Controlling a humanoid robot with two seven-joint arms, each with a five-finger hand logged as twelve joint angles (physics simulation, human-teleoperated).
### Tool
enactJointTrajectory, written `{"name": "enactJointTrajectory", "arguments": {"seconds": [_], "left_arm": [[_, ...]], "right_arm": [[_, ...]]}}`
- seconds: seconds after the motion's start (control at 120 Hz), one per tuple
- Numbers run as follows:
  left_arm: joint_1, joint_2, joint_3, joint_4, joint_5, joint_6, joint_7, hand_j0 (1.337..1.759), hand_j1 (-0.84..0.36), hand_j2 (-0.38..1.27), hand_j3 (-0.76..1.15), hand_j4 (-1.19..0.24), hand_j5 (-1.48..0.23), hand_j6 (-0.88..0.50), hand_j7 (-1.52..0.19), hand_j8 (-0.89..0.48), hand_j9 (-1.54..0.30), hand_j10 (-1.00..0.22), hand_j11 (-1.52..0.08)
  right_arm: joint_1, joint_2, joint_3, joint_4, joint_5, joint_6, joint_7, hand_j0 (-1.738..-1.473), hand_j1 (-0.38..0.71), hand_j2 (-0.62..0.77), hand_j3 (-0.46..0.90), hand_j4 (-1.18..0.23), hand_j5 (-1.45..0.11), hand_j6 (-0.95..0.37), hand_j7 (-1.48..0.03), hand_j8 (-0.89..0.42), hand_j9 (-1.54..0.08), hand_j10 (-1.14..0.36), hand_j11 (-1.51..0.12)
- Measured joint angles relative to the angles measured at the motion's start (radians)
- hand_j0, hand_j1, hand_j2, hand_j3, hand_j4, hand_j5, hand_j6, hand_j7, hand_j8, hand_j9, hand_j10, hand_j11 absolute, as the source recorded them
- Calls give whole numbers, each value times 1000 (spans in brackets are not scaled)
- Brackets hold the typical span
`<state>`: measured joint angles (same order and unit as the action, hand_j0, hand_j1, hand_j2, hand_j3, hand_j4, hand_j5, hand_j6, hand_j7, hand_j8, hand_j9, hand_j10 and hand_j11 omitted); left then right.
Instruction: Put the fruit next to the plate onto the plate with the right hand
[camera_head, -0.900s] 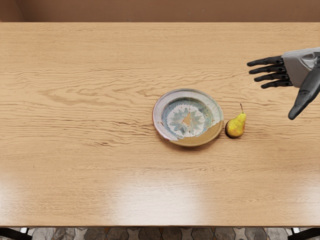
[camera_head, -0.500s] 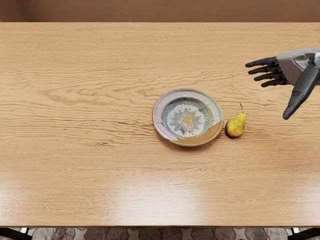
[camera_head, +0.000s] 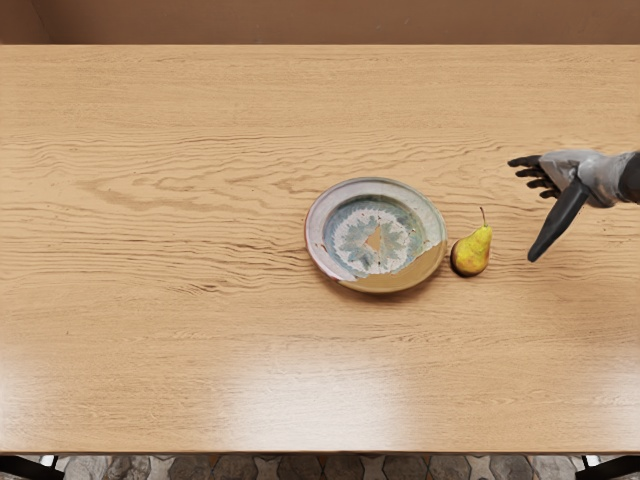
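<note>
The yellow pear with a brownish blush and a short dark stem (camera_head: 471, 250) stands upright on the wood, just beside the right edge of the round glazed ceramic plate with a pale flower pattern in its centre (camera_head: 311, 236). It is close to the rim, but whether it touches cannot be told. The pear is not on the plate, so the main step of the task is still open. Nothing lies on the plate.

To the right of the pear, and a little farther back, hovers the right hand (camera_head: 560, 180), dark-fingered with a grey palm, its arm coming in from the right edge. Its fingers are spread and point left, its thumb slants down toward the near side, and it holds nothing. It is near the pear but clearly apart from it.

All this sits on a light oak-grain wooden table (camera_head: 200, 150).

By my reading the task is in its approach: reaching, grasping, lifting and setting down are all left.
</note>
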<state>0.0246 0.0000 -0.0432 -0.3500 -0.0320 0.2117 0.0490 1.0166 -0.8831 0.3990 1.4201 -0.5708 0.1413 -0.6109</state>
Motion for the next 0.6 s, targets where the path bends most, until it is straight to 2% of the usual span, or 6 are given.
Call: {"name": "enactJointTrajectory", "arguments": {"seconds": [0.175, 0.6], "left_arm": [[0, 0, 0, 0, 0, 0, 0, 1658, 340, 1, 0, -7, -9, -7, -9, -7, -9, -7, -9], [0, 0, 0, 0, 0, 0, 0, 1658, 340, 1, 0, -7, -10, -7, -10, -7, -10, -7, -10]], "right_arm": [[-22, 79, 0, -3, -49, -42, 0, -1658, -349, 1, 0, -4, -1, -6, 0, -5, 0, -3, 0], [-72, 143, -1, -15, -137, -162, 0, -1658, -349, 1, 0, -3, -1, -5, 0, -4, 0, -3, 0]]}}
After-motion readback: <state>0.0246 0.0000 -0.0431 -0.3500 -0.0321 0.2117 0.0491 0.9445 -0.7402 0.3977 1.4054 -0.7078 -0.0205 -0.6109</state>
